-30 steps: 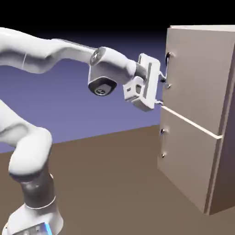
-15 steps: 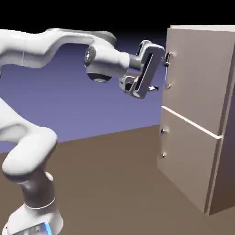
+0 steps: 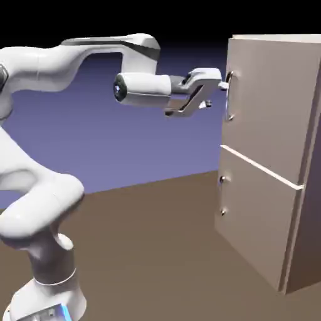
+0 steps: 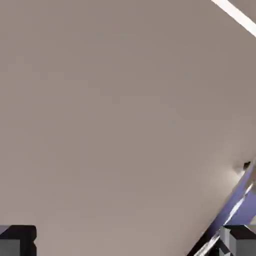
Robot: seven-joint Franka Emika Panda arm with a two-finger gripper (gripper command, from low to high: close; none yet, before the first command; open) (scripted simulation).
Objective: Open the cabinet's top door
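The beige cabinet [image 3: 310, 157] stands at the exterior view's right. Its top door [image 3: 266, 106] is shut and carries a vertical silver bar handle [image 3: 230, 94] near its left edge. My gripper [image 3: 215, 95] is level with that handle and just short of it, open, with nothing between its fingers. One finger reaches toward the handle's upper end. In the hand view the beige door [image 4: 115, 115] fills the picture. The grey fingertips [image 4: 17, 241] sit far apart in the bottom corners, and the shiny handle [image 4: 235, 202] runs diagonally beside the right one.
Below the top door is a second beige panel [image 3: 254, 216] with two small knobs [image 3: 221, 180] on its left edge. The brown floor [image 3: 157, 251] stretches between my base and the cabinet.
The hand has rolled about its axis and risen from the handle's lower part to its upper part, staying close to the door. The jaws stayed open.
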